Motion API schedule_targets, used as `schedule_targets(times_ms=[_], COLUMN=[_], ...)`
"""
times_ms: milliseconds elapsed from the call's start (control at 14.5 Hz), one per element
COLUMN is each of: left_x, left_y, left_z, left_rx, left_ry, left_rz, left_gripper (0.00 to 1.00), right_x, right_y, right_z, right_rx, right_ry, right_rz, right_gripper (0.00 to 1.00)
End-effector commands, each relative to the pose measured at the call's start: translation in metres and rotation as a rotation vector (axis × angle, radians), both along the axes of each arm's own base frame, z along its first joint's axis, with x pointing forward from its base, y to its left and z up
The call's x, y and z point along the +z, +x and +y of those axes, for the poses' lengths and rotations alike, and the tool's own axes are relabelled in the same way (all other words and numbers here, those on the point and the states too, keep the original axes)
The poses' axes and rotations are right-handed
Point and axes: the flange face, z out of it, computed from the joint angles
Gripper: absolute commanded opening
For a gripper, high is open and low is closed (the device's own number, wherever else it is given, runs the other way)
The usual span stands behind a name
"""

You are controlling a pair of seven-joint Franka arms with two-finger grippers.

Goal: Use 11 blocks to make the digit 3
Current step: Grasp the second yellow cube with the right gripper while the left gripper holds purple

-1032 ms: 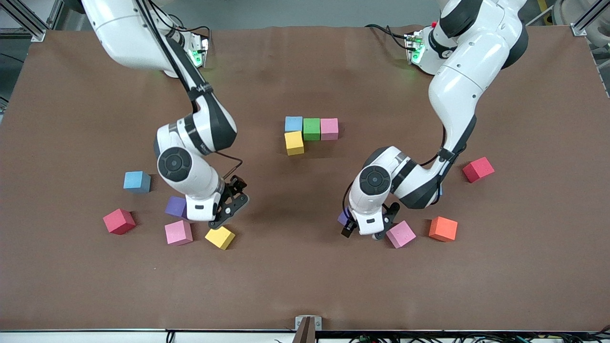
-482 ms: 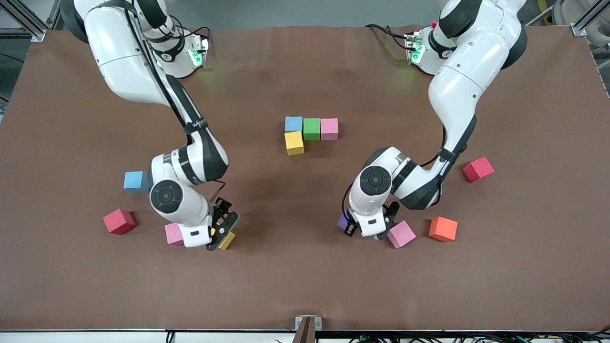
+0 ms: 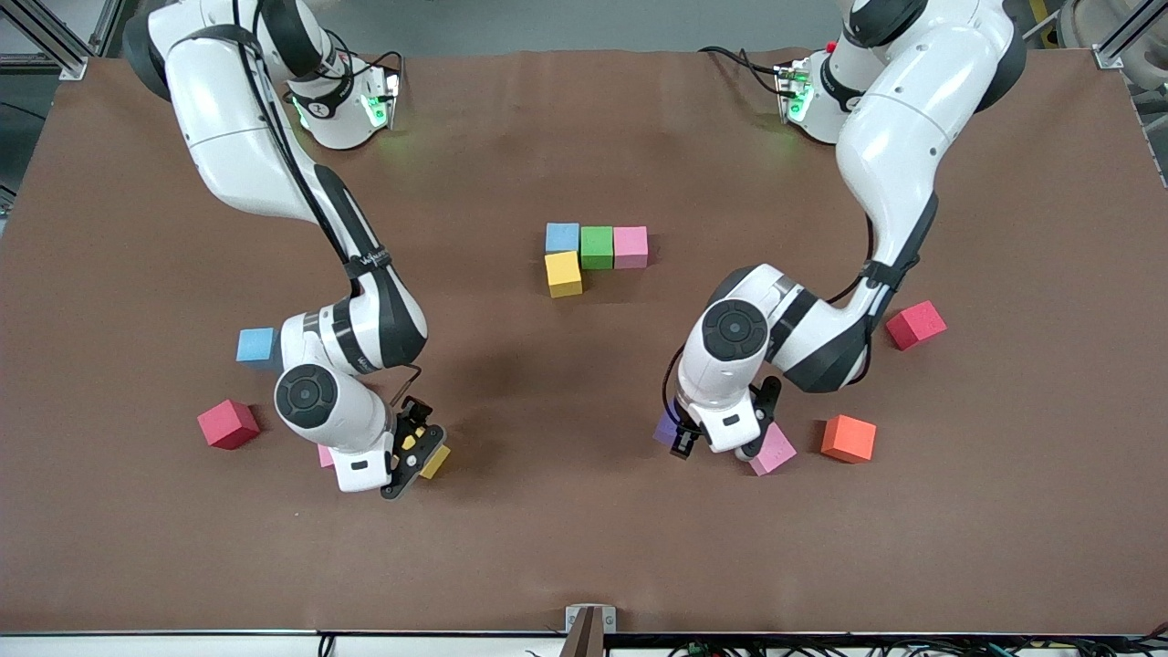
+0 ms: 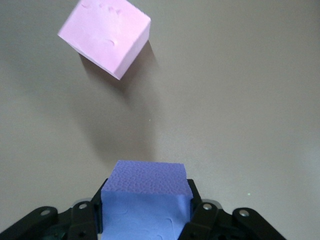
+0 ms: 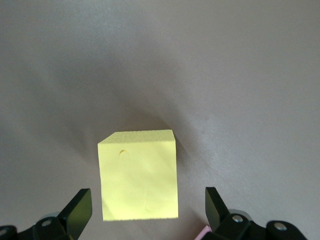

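A purple block [image 4: 145, 197] sat clamped between the fingers of the left gripper [image 3: 716, 443], low over the table [image 3: 566, 529] toward the left arm's end, and there was a pink block [image 3: 776, 449] right beside that gripper, with an orange block [image 3: 848, 438] a little further toward that end. Over at the right arm's end, the right gripper [image 3: 412, 456] was down with its fingers spread wide on either side of a yellow block [image 5: 138, 175], not touching it. In the middle of the table, between the two grippers and nearer the bases, the start of the digit 3 [image 3: 591, 254] stood: light blue, green and pink in a touching row, with a yellow cube under the blue one.
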Motion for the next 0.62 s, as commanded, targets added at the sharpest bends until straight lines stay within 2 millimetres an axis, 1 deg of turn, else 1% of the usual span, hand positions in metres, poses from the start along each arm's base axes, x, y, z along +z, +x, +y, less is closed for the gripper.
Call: schedule_targets(times_ms=[0,69,138,206,344,482,550], left_x=[0.021,0.019,0.014,0.016,0.041,0.045,0.041], left_y=[0.007,0.003,0.002,0.000,-0.011,-0.015,-0.017], left_z=[0.034,0.035,0.046,0.049,0.034,0.027,0.027], left_rx=[0.054,0.040,0.036,0.033,0.018,0.005,0.000], left_ry=[-0.045,-0.061,-0.061,-0.077,-0.126,-0.121,-0.114], left_rz=[0.032,0.052,0.068,0.078,0.077,0.070,0.074], left_gripper=[0.00,0.00,0.00,0.00,0.00,0.00,0.00], right_x=[-0.005,-0.009,-0.011,-0.013,-0.018,-0.026,-0.030], right_y=[0.002,0.002,0.003,0.005,0.005,0.004,0.004], right_z=[0.009,0.009,0.010,0.010,0.012,0.016,0.018], right_rx=[0.014,0.014,0.017,0.017,0.017,0.022,0.024], right_ry=[-0.008,-0.009,-0.009,-0.009,-0.010,-0.007,-0.007], right_rz=[0.001,0.004,0.003,0.000,0.004,0.000,-0.003], right_gripper=[1.00,1.00,1.00,1.00,1.00,1.00,0.98])
